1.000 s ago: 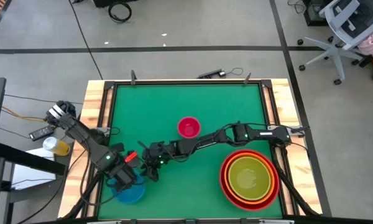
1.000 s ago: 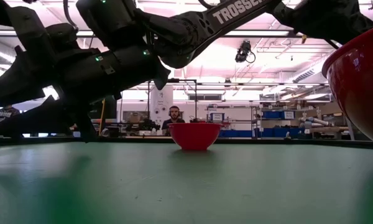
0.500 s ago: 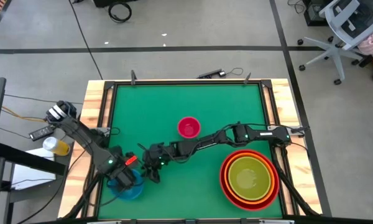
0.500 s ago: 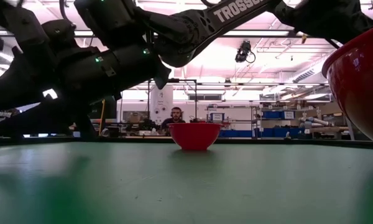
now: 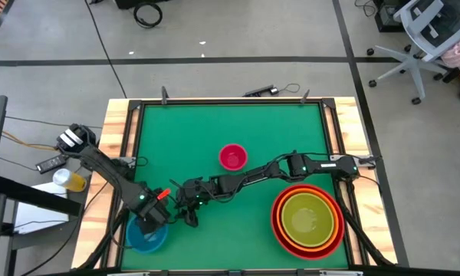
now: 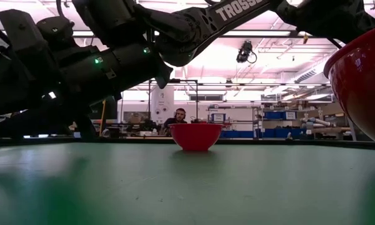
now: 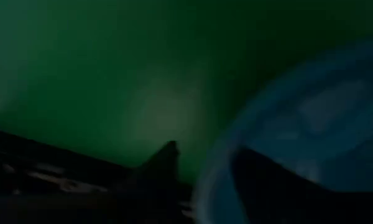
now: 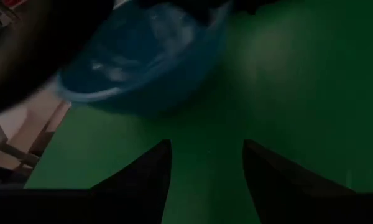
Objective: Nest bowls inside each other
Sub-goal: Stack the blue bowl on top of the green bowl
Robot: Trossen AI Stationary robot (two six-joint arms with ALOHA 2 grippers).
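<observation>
A blue bowl (image 5: 142,238) rests on the green table near its near-left corner; it also shows in the left wrist view (image 7: 311,143) and the right wrist view (image 8: 143,56). My left gripper (image 5: 153,217) comes down on its far rim, open, with one finger inside the bowl and one outside. My right gripper (image 5: 186,208) hangs open just right of the bowl, nothing between its fingers (image 8: 205,180). A small red bowl (image 5: 232,156) stands mid-table. A yellow bowl (image 5: 305,217) sits nested in an orange and a red bowl (image 5: 277,222) at the near right. My left gripper stands astride the blue bowl's rim (image 7: 205,180), pointing down from above. One finger (image 7: 261,186) is inside the bowl and the other finger (image 7: 165,162) is outside it. Whether either finger touches the wall, I cannot tell. The bowl sits on the table.
The table has a raised black frame (image 5: 121,138). In the low view the small red bowl (image 6: 195,135) stands far off and the big red bowl's wall (image 6: 362,81) fills the right edge. Bare green surface lies between the bowls. A person sits beyond the table.
My left gripper has gone down and toward the table's near-left corner, onto the blue bowl's rim. The blue bowl has slid a little toward the table's left edge. My right arm has stayed where it was.
</observation>
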